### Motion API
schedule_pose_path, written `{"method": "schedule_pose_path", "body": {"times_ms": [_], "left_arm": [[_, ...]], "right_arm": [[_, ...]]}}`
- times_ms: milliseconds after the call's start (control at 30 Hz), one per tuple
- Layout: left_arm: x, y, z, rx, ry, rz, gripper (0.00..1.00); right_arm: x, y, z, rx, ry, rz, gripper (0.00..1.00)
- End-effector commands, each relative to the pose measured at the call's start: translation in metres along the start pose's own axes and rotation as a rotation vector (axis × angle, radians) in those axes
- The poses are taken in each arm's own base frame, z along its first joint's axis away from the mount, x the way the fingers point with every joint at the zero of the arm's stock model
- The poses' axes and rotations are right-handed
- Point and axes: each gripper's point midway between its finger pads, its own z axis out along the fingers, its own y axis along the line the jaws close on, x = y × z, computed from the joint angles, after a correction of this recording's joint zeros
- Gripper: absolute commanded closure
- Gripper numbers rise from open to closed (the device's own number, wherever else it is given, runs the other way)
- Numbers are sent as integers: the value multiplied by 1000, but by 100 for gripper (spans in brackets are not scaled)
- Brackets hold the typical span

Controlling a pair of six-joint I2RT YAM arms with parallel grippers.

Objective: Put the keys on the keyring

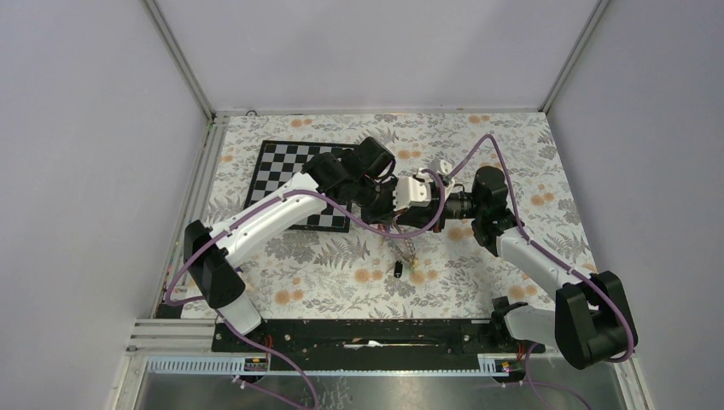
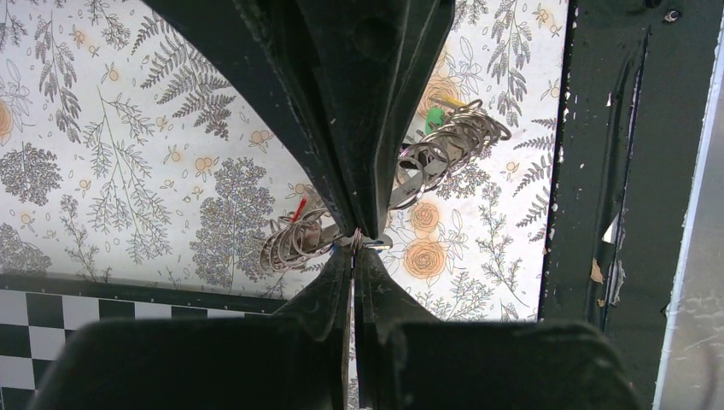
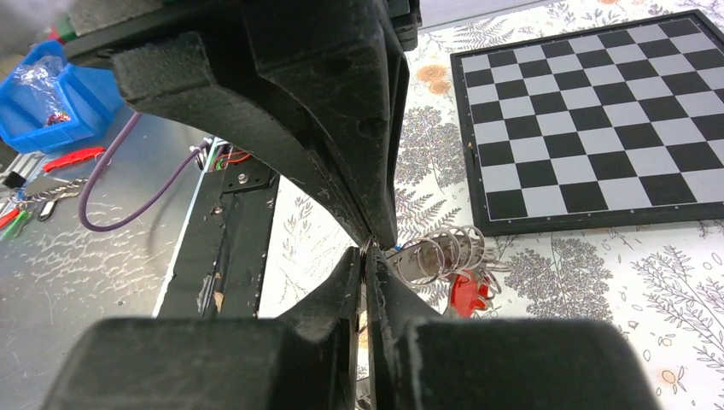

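Two grips on one item: left claw (image 2: 354,246) and right claw (image 3: 365,254), each pressed together on the keyring (image 3: 440,252), held above the middle of the desk (image 1: 324,273). One red key (image 3: 467,295) hangs among its loops. One black key (image 1: 398,270) lies loose below. Risk: opposed pulls could slip the thin wire and drop the ring.

No readable text, label, brand or number anywhere — all three views checked
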Motion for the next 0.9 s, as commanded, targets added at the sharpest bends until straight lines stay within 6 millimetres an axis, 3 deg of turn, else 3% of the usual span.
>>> {"method": "schedule_pose_path", "body": {"times_ms": [0,200,367,500,867], "left_arm": [[-34,6,-19,-53,-114,42,100],[-28,8,-21,-66,-130,62,99],[-26,17,-36,-93,-209,73,75],[-25,18,-37,-88,-253,70,64],[-24,10,-21,-28,-293,25,61]], "right_arm": [[-16,1,3,-12,-19,-50,98],[-30,5,1,-12,-53,-57,100],[-43,8,-3,-14,-93,-48,100],[-46,8,-4,-13,-102,-47,100],[-46,7,-6,-8,-105,-42,100]]}}
